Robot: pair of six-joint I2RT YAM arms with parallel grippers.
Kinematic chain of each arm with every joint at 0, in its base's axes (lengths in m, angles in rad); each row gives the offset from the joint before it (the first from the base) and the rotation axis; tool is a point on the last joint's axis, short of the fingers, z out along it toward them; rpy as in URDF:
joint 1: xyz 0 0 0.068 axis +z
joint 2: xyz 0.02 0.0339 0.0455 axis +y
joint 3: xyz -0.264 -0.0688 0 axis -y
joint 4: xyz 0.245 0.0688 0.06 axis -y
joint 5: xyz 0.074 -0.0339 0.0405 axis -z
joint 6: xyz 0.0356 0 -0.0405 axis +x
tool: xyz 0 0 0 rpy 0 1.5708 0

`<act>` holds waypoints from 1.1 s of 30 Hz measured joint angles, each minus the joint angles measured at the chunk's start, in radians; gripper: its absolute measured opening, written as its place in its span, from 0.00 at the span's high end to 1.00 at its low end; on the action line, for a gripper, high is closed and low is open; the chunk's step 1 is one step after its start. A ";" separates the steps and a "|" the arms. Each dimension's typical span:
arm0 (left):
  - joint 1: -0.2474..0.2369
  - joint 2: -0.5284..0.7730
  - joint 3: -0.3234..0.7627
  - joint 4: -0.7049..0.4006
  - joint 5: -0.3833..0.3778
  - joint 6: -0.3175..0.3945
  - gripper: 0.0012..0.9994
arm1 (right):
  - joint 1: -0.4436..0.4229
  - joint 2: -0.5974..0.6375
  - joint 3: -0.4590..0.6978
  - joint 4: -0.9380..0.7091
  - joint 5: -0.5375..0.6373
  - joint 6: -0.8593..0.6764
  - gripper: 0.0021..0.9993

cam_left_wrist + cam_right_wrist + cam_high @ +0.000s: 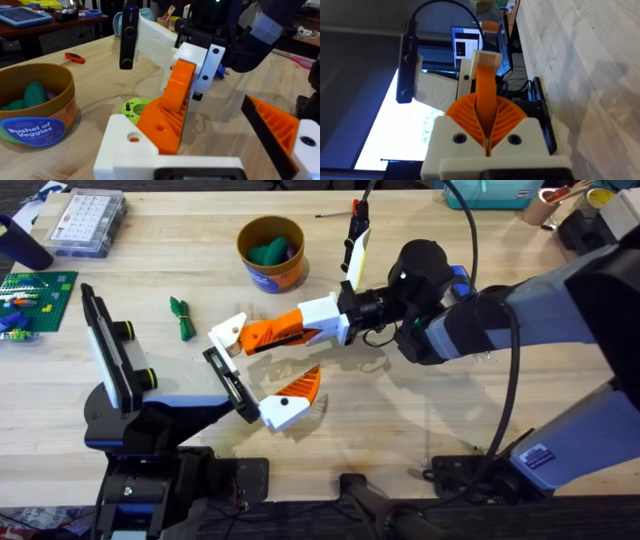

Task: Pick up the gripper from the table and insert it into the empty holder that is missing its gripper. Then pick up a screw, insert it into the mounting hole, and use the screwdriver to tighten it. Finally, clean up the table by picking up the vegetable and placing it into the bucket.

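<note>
Currently right tool (232, 333) clamps a rigid, light orange-white finger part (486, 95); left tool (262, 385) gapes.

— Holder (228, 385)? White mount on the left tool, above the table beside a white-and-orange finger piece (290, 398).
— Vegetable (181, 317)? Dark green, knotted, flat on the wood, left of the bucket (271, 253).
— Bucket? Upright, yellow-orange, blue label.
— Screwdriver (342, 212)? Red-handled, lying beyond it.
</note>
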 joint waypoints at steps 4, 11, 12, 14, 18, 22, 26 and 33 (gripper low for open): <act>0.005 0.005 0.005 -0.003 -0.013 -0.013 0.01 | -0.005 0.000 0.000 -0.003 -0.006 0.004 0.99; 0.005 0.005 0.005 -0.006 -0.003 -0.016 0.01 | -0.009 0.000 0.000 -0.003 -0.010 0.008 0.99; 0.005 0.005 0.005 -0.006 -0.003 -0.016 0.01 | -0.010 0.000 0.000 -0.003 -0.010 0.008 0.99; 0.005 0.005 0.005 -0.007 0.002 -0.016 0.01 | -0.011 0.000 0.000 -0.004 -0.007 0.008 0.99; 0.005 0.005 0.005 -0.014 0.025 -0.016 0.01 | -0.015 0.000 0.000 -0.007 0.017 0.021 0.99; 0.008 0.005 0.005 -0.015 0.040 -0.019 0.01 | -0.017 0.000 0.001 -0.018 0.025 0.048 0.99; 0.012 0.005 0.005 -0.015 0.040 -0.018 0.01 | -0.016 0.000 0.025 -0.041 0.022 0.065 0.99; 0.023 0.007 0.005 -0.015 0.020 -0.039 0.01 | -0.009 -0.005 0.107 -0.262 -0.010 -0.001 0.99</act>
